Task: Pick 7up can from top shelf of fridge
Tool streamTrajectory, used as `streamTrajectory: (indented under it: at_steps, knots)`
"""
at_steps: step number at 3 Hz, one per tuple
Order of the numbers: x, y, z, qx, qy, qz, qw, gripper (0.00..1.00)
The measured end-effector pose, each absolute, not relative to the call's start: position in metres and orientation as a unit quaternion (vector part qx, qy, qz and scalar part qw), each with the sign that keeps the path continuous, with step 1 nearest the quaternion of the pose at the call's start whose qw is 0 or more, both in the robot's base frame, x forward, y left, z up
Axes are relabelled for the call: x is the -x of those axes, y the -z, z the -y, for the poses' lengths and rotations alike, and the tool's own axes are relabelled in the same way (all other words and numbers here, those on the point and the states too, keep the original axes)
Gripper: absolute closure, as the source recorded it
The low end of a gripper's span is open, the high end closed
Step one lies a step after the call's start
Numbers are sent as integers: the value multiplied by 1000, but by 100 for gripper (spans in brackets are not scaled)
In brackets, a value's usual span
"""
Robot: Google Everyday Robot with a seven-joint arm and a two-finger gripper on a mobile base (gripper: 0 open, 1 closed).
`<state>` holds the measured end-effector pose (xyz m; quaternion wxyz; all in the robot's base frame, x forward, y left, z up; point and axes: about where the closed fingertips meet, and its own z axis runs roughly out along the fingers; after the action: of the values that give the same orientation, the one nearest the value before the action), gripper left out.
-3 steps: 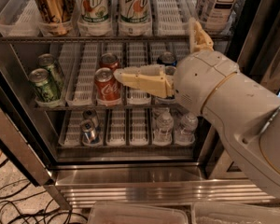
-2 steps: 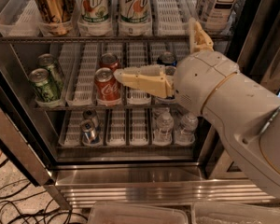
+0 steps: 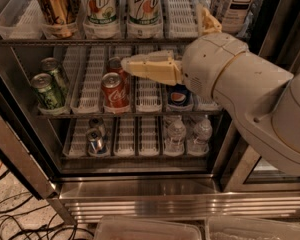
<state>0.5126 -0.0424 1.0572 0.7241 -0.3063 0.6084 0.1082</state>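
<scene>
My claw (image 3: 162, 36) is wide open and holds nothing. I see it in front of the middle shelf, near the red cans.

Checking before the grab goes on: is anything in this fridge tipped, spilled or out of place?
Nothing stands out. Both 7up cans stand upright on the top shelf, and no spill shows. The gripper, open and empty, is in front of the rack below. Only loose cables lie on the floor.
</scene>
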Motion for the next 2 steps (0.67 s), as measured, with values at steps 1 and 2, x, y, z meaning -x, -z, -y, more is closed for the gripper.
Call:
streamTrajectory:
  at_steps: [1,2]
  knots:
    - [-514,-1056,40,308,-110,-609,723,0]
    - [-517,-1054,40,284,-128,-612,727,0]
